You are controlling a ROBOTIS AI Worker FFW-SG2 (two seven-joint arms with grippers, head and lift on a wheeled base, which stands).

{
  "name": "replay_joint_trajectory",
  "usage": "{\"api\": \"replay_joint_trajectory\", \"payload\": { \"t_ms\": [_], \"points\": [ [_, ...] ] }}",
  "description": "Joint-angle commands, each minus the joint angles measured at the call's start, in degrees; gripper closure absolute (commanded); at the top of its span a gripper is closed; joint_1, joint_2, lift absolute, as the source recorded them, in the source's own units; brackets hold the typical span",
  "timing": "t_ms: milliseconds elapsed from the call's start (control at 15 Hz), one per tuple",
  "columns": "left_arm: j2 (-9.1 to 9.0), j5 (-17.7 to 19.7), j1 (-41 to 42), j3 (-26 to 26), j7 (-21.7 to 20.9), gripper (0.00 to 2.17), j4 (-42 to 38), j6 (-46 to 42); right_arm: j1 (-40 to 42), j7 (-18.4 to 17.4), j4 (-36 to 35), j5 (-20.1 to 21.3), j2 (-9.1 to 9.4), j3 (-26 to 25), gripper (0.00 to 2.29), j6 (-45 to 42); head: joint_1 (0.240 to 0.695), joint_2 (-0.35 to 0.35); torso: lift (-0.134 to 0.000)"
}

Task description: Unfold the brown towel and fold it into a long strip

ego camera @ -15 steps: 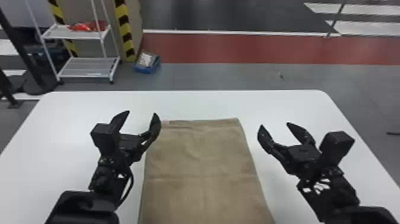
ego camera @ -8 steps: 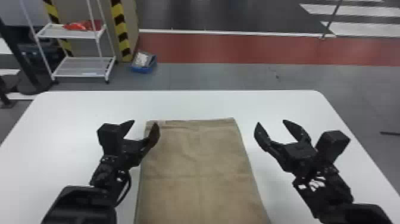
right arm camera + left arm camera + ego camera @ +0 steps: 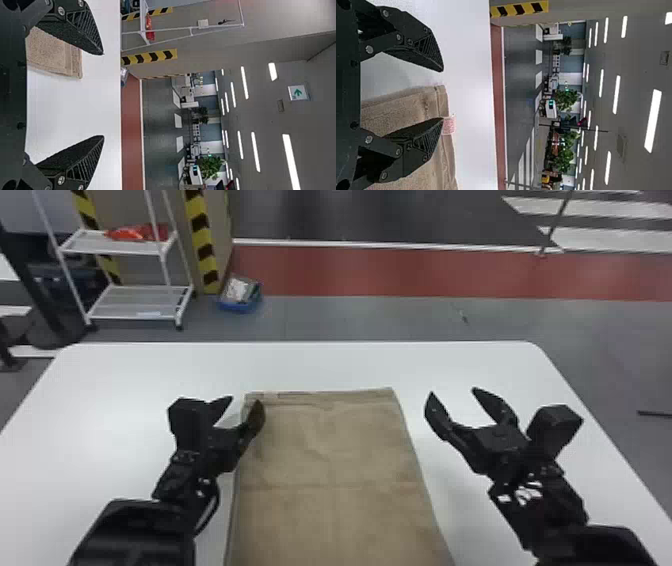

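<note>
The brown towel point(image 3: 330, 470) lies flat on the white table as a long rectangle, its far edge slightly wrinkled, its near end running past the head view's bottom edge. My left gripper point(image 3: 244, 404) stands half open at the far left corner, one finger over the towel and the other off its left side. In the left wrist view the towel's hem point(image 3: 442, 99) and a small pinkish tag show by my left gripper point(image 3: 442, 95). My right gripper point(image 3: 452, 394), open and holding nothing, is to the right of the towel. In the right wrist view a towel corner point(image 3: 73, 61) shows near my right gripper point(image 3: 104, 95).
The white table point(image 3: 125, 375) extends around the towel on both sides and beyond its far edge. Behind it on the floor stand a white wire shelf point(image 3: 135, 302) with a red item and a blue bin point(image 3: 241, 296).
The head view has shifted slightly. My left gripper's finger gap now sits at the towel's left edge; it has partly closed, my right gripper remains open, and the towel lies as before.
</note>
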Motion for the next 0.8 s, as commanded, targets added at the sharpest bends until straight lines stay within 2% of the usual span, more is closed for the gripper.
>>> {"api": "replay_joint_trajectory", "payload": {
  "t_ms": [0,667,733],
  "points": [
    [-0.16,-0.1,0.0,0.0,-0.7,0.70,0.5,0.2,-0.1,0.0,0.0,0.0,-0.10,0.0,0.14,0.0,0.695,-0.061,-0.122],
    [0.10,-1.2,-0.1,0.0,-2.1,0.71,0.6,1.5,-0.2,0.3,0.0,-0.7,-0.27,0.0,0.14,-0.2,0.695,-0.063,-0.122],
    [0.01,-1.2,-0.1,0.0,-2.5,1.04,0.6,1.5,-0.2,0.4,-0.1,-0.7,-0.27,0.0,0.14,-0.2,0.695,-0.065,-0.122]
  ]
}}
